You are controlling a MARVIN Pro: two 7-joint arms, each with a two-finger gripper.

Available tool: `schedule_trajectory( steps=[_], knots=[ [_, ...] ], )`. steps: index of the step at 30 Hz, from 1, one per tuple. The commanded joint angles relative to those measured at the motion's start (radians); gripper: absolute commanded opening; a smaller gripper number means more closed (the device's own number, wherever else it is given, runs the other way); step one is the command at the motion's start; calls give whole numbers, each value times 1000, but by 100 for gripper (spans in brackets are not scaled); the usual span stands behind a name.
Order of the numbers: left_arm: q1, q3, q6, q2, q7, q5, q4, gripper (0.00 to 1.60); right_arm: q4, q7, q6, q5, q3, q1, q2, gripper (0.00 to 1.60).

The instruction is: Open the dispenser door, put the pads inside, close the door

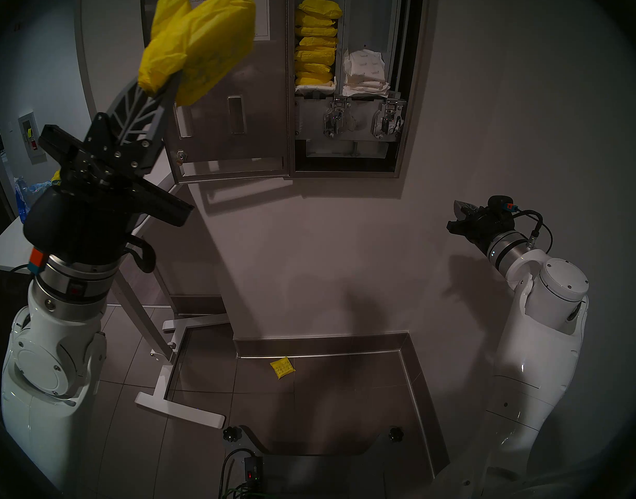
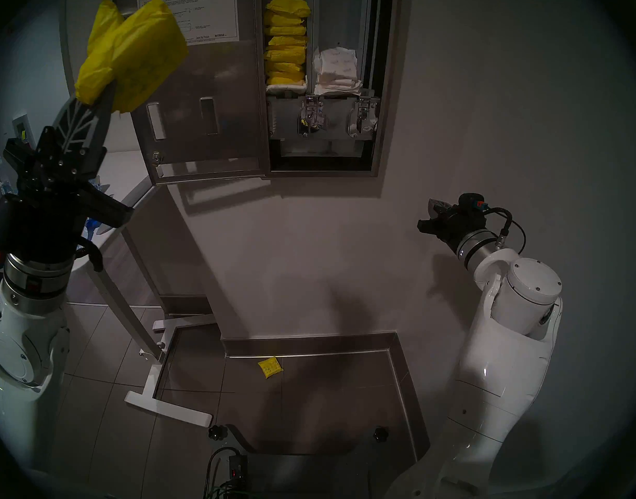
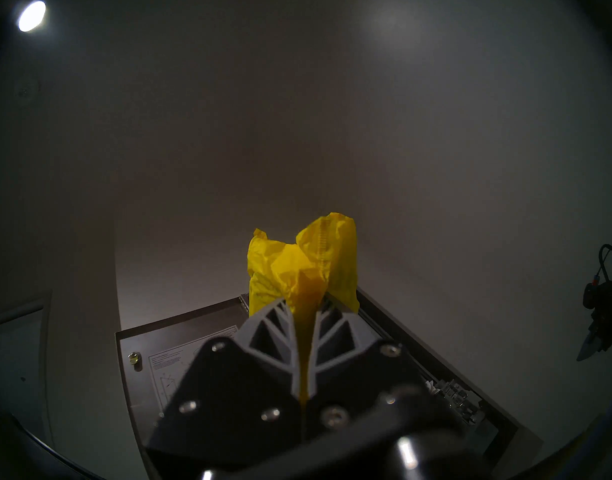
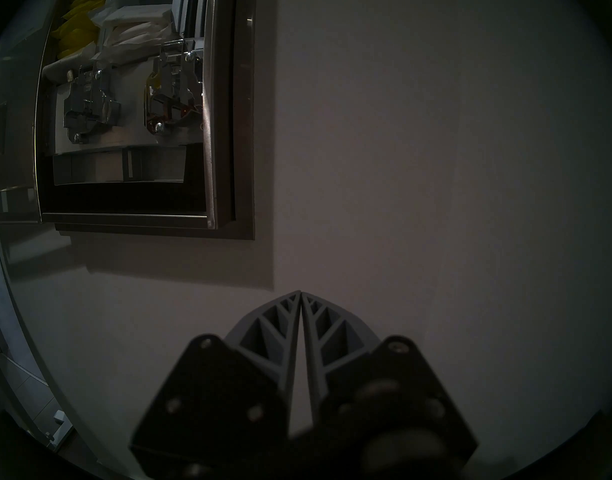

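Note:
The steel dispenser hangs on the wall with its door swung open to the left, a white instruction sheet on its back. Several yellow pads are stacked in the left chute, and white packets lie in the right one. My left gripper is raised in front of the open door, shut on one yellow pad, which also shows in the left wrist view. My right gripper is shut and empty, held low by the wall to the right of the dispenser.
One yellow pad lies on the tiled floor by the wall base. A white stand with a metal frame sits at the lower left. A blue plastic bag rests on a white surface behind my left arm.

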Motion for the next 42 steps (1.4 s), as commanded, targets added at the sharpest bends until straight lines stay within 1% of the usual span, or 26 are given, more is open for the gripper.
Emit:
schedule_trajectory(
  steps=[1, 2, 3, 4, 7, 8, 10, 14, 15, 16, 20, 21, 22, 23, 24, 27, 28, 29, 30, 33, 35, 37, 38, 42],
  knots=[
    [-94, 61, 35, -25, 8, 118, -18, 0, -29, -1, -8, 4, -1, 21, 6, 42],
    [-103, 72, 44, -29, 8, 139, -18, 0, -29, -1, -8, 4, -1, 21, 6, 42],
    [-126, 92, 67, -38, 8, 193, -18, 0, -29, -1, -8, 4, -1, 21, 6, 42],
    [-126, 92, 67, -38, 8, 193, -18, 0, -29, -1, -8, 4, -1, 21, 6, 42],
    [-171, 139, 126, -63, 15, 294, -18, 0, -29, -1, -8, 4, -1, 21, 6, 42],
    [-171, 139, 126, -63, 15, 294, -18, 0, -29, -1, -8, 4, -1, 21, 6, 42],
    [-180, 153, 150, -72, 19, 338, -18, 0, -29, -1, -8, 4, -1, 21, 6, 42],
    [-228, 203, 221, -103, 27, 456, -18, 0, -30, -2, -8, 5, -1, 21, 6, 42],
    [-208, 205, 227, -105, 38, 471, -18, 0, -30, -2, -8, 5, -1, 21, 6, 42],
    [-241, 222, 255, -115, 29, 498, -18, 0, -30, -2, -8, 5, -1, 21, 6, 42],
    [-270, 264, 329, -147, 42, 607, -18, 0, -31, -2, -9, 5, -1, 21, 6, 42],
    [-273, 269, 337, -153, 44, 625, -18, 0, -31, -2, -9, 5, -1, 21, 6, 42],
    [-287, 284, 365, -160, 48, 654, -18, 0, -31, -2, -9, 5, -1, 21, 6, 42],
    [-290, 291, 374, -166, 53, 673, -18, 0, -32, -2, -9, 5, -1, 21, 6, 42],
    [-315, 308, 398, -175, 57, 704, -18, 0, -32, -2, -9, 5, -1, 21, 6, 42],
    [-334, 333, 444, -192, 73, 764, -18, 0, -32, -2, -9, 5, -1, 21, 5, 42],
    [-349, 339, 451, -194, 73, 772, -18, 0, -32, -2, -9, 5, -1, 21, 5, 42],
    [-364, 355, 479, -205, 83, 811, -14, 0, -32, -2, -9, 5, -1, 21, 5, 42],
    [-364, 355, 479, -205, 83, 811, -14, 0, -32, -2, -9, 5, -1, 21, 5, 42],
    [-387, 376, 514, -220, 92, 862, -6, 0, -33, -2, -9, 5, -1, 21, 5, 42],
    [-418, 391, 535, -227, 93, 892, 7, 0, -33, -2, -9, 5, -1, 21, 5, 42],
    [-423, 396, 548, -232, 94, 918, 8, 0, -33, -2, -9, 5, -1, 21, 5, 42],
    [-440, 404, 558, -237, 93, 930, 16, 0, -33, -2, -9, 5, -1, 20, 5, 42],
    [-468, 412, 573, -248, 87, 959, 18, 0, -32, -2, -9, 5, -2, 21, 6, 42]
  ],
)
